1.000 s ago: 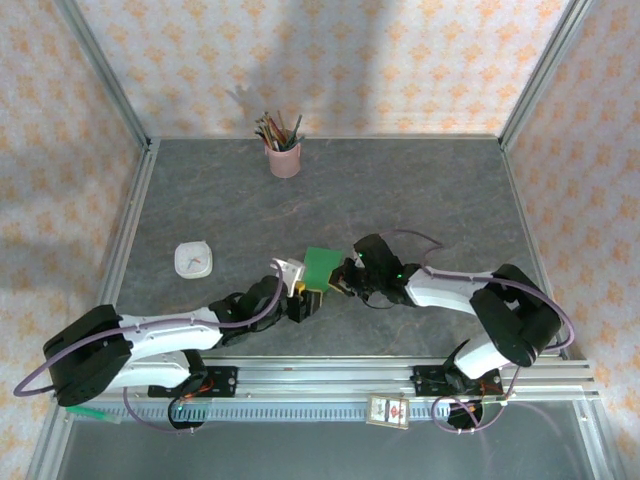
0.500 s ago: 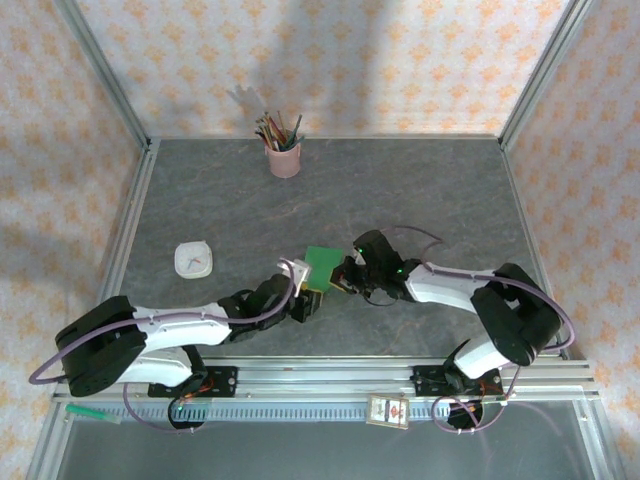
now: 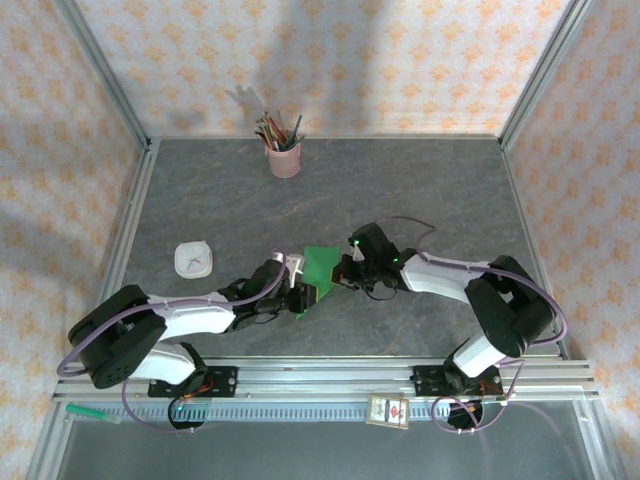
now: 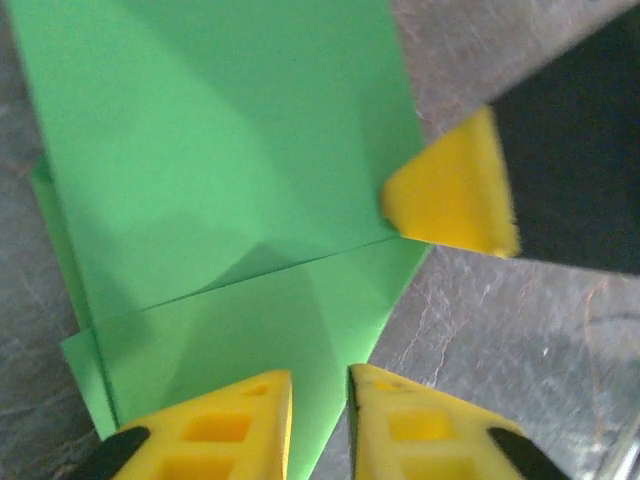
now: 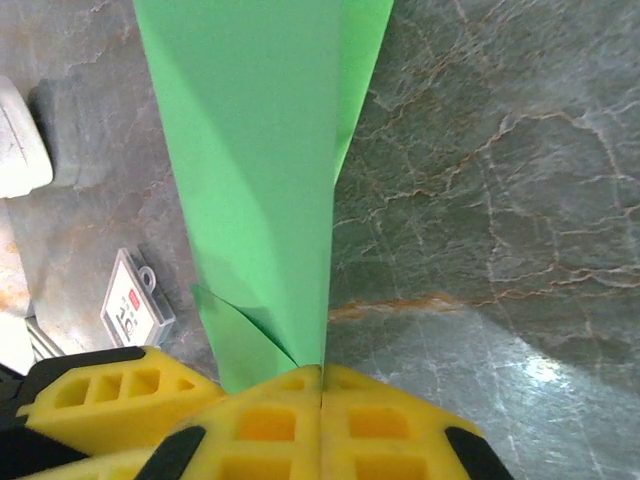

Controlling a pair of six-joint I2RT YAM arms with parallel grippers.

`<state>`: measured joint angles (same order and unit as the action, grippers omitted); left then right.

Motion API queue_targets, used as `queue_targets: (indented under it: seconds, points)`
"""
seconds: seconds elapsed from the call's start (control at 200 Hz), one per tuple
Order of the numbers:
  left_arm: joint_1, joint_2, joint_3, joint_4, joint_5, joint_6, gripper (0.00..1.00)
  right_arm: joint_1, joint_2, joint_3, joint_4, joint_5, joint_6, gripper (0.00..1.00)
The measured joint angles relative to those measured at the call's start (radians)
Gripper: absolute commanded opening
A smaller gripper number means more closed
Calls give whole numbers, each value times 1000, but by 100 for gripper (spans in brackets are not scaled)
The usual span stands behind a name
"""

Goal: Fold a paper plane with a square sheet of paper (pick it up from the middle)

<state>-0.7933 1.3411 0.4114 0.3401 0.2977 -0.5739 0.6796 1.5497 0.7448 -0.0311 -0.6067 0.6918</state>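
Top external view: the square sheet of paper (image 3: 320, 266), creased and green, is over the table (image 3: 430, 190) near the middle of its near half. The right gripper (image 5: 322, 378) is clamped tight on it. The left gripper (image 4: 320, 395) has its jaws a slit apart over the sheet's folded flap.
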Motion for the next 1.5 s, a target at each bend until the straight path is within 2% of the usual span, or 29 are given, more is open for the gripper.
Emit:
queue_targets:
  seconds: [0.145,0.285,0.45,0.646,0.981,1.271,1.501]
  points:
    - [-95,-68,32,-41,-135,102,47,0,0,18,0,-26,37,0]
    - [-140,-85,37,-50,-263,177,59,0,0,27,6,-46,86,0]
    - [-187,-84,37,-58,-397,257,65,-2,0,27,29,-70,154,0]
    - [-228,-48,37,-59,-512,331,66,-9,-6,22,69,-94,216,0]
    - [-228,59,73,-60,-593,408,56,-9,-14,14,92,-109,253,0]
    - [-228,105,102,-60,-613,426,38,-9,-14,8,96,-109,255,0]
    - [-228,119,106,-56,-617,425,30,-9,-14,4,107,-109,256,0]
